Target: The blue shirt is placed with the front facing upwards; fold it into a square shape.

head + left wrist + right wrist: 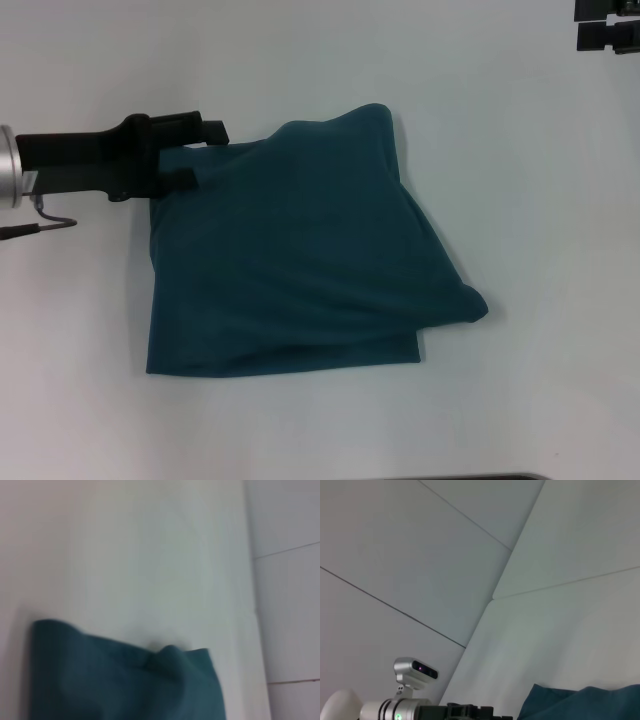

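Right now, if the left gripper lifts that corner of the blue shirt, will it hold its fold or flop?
Probably flop: the blue shirt lies in soft, sagging layers with rounded bulges. It looks light, so the left gripper at its far-left corner should lift it easily. Pushed, it would likely bunch rather than slide whole.

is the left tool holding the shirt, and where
The left tool sits at the far left corner of the folded shirt, one finger above the edge and one over the cloth. It is open, not holding the shirt.
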You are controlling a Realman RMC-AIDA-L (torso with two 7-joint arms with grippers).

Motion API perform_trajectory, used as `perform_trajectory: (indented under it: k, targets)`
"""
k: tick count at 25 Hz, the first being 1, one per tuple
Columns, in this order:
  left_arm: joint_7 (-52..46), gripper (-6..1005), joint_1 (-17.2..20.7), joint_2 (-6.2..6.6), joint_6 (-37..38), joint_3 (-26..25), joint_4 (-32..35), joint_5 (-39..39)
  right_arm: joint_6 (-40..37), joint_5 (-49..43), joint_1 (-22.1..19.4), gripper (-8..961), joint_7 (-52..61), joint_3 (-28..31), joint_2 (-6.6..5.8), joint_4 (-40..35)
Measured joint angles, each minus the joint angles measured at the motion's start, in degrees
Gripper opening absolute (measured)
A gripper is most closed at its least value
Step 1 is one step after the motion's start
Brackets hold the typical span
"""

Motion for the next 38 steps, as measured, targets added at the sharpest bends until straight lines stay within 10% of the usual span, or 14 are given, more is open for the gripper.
perform_trajectory:
  k: [10, 18, 38]
  targets:
    - [-0.05, 908, -0.16, -1.78, -10.23, 4.73, 3.08, 0.56, 0.11, 0.00, 0.00, 944, 0.04, 0.10, 0.05, 0.02]
    - [0.01, 908, 3.01, -0.79, 3.45, -0.65, -2.87, -1.32, -0.07, 0.00, -0.02, 944, 0.13, 0.09, 0.02, 0.10]
    - [2.70, 908, 6.83, -1.30, 4.66, -1.25, -0.63, -1.96, -0.06, 0.00, -0.17, 945, -0.10, 0.08, 0.00, 0.62]
